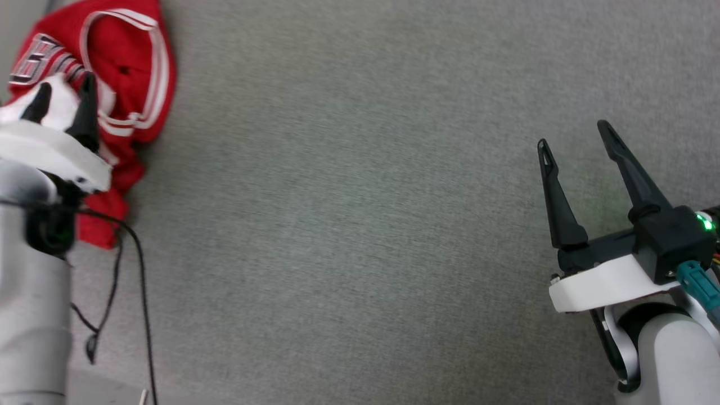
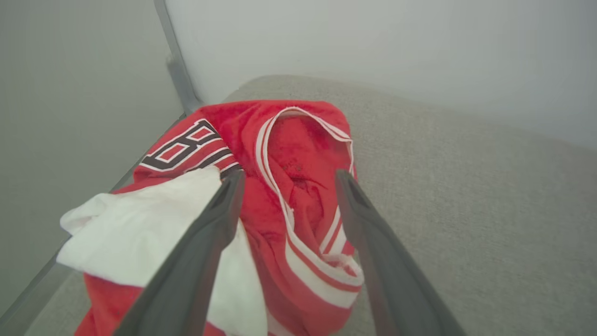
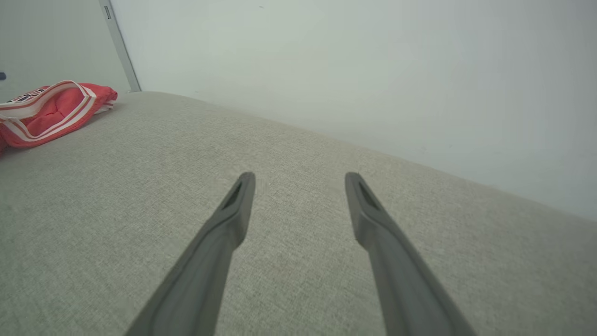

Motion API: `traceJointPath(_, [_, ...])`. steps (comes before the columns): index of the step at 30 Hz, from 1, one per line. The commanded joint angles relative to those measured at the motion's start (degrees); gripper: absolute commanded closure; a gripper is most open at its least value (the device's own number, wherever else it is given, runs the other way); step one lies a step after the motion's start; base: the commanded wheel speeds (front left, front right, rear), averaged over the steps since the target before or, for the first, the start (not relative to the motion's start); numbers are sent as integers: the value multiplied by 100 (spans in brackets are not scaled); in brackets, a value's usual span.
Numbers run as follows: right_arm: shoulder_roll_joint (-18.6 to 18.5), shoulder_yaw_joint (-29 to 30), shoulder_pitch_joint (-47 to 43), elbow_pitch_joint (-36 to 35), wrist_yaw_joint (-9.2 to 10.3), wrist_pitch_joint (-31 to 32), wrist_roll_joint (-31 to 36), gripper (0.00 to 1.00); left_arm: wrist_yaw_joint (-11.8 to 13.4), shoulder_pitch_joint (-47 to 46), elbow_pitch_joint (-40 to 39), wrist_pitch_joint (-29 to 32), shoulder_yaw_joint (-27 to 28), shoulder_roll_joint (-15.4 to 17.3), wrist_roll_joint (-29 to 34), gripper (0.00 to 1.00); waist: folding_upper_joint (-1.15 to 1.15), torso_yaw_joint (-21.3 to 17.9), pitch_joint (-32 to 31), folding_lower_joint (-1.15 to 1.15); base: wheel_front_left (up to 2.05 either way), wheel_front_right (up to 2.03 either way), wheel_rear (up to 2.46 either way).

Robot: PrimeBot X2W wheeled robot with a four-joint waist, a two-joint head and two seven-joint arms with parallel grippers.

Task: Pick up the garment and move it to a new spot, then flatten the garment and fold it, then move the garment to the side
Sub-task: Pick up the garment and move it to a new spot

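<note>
Right now your left gripper (image 2: 289, 177) stands spread wide and holds nothing, poised over the crumpled garment (image 2: 308, 140) at the far left corner of the grey fabric surface (image 1: 360, 225). Your right gripper (image 1: 574, 135), equally wide, hangs well apart from it.

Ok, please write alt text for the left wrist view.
A crumpled red jersey with white-striped trim and white lining lies on a grey fabric surface by a pale wall. The left end effector hovers over it, both dark fingers spread open, holding nothing.
</note>
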State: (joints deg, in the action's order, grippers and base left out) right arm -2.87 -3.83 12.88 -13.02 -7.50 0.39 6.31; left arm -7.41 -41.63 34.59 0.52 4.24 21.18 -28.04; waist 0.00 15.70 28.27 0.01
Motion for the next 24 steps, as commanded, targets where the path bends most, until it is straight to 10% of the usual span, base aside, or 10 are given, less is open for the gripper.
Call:
traceJointPath(1, [-1, -20, 103, -36, 2, -13, 26, 0, -9, -109, 85, 161, -53, 112, -102, 0, 0, -262, 291, -1, 0, 0, 0])
traceJointPath(9, [-1, -56, 262, -78, 2, -119, -66, 0, -9, -695, 1055, 2057, -513, 1080, -1138, 0, 0, -559, 646, -1, 0, 0, 0])
traceJointPath(17, [-1, 7, 323, -52, 2, -164, -106, 0, 3, -600, 1871, 3777, -1001, 1129, -1772, 0, 0, -616, 798, -1, 0, 0, 0])
traceJointPath(19, [-1, 12, 341, -45, 2, -154, -113, 0, 1, -614, 1891, 3750, -1065, 1121, -1835, 83, 0, -608, 807, -1, 0, 0, 0])
traceJointPath(20, [-1, 7, 358, -39, 2, -148, -115, 0, 1, -622, 1866, 3650, -1088, 1127, -1857, 100, 0, -605, 799, -1, 0, 0, 0])
traceJointPath(24, [-1, 4, 354, 6, 2, -158, -124, 0, -6, -666, 1695, 2917, -1189, 1163, -1795, 100, 0, -581, 665, -1, 0, 0, 0])
